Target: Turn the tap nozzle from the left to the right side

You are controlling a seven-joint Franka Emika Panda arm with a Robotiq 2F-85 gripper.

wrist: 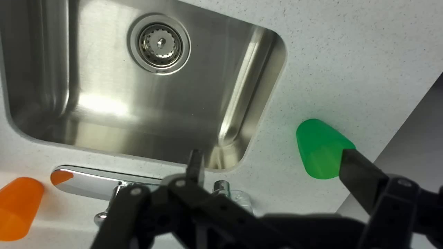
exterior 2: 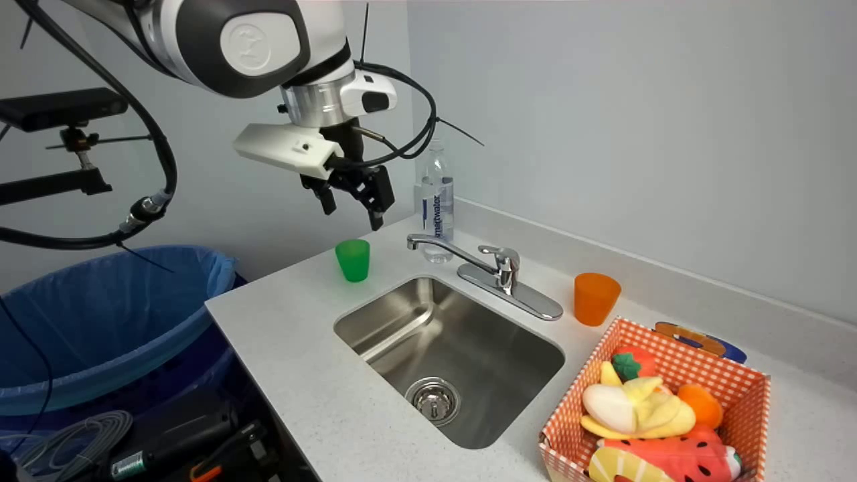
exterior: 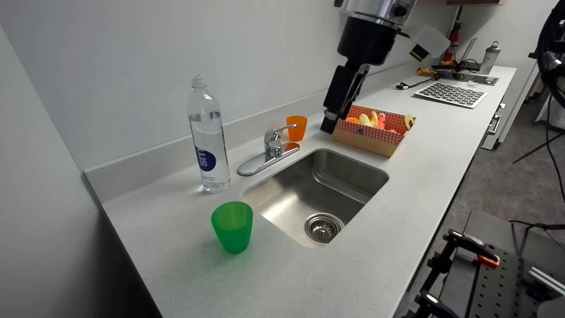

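The chrome tap nozzle (exterior 2: 447, 248) is a slim spout on a small faucet with a flat base plate (exterior 2: 539, 304). In this exterior view it points left, its tip in front of the water bottle. In an exterior view the nozzle (exterior: 275, 150) is foreshortened under the lever. My gripper (exterior 2: 352, 212) is open and empty, in the air above the counter, apart from the nozzle; it also shows edge-on (exterior: 329, 123). In the wrist view the gripper's fingers (wrist: 272, 158) are wide apart. The nozzle tip (wrist: 221, 187) shows beside the left finger; the gripper hides the rest of the spout.
A clear water bottle (exterior: 207, 145) stands near the tap. A green cup (exterior: 232, 227) and an orange cup (exterior 2: 596, 299) stand on either side. The steel sink (exterior 2: 375, 335) lies before the tap. A checked basket (exterior 2: 750, 402) holds toy food. A wall (exterior 2: 636, 134) rises behind.
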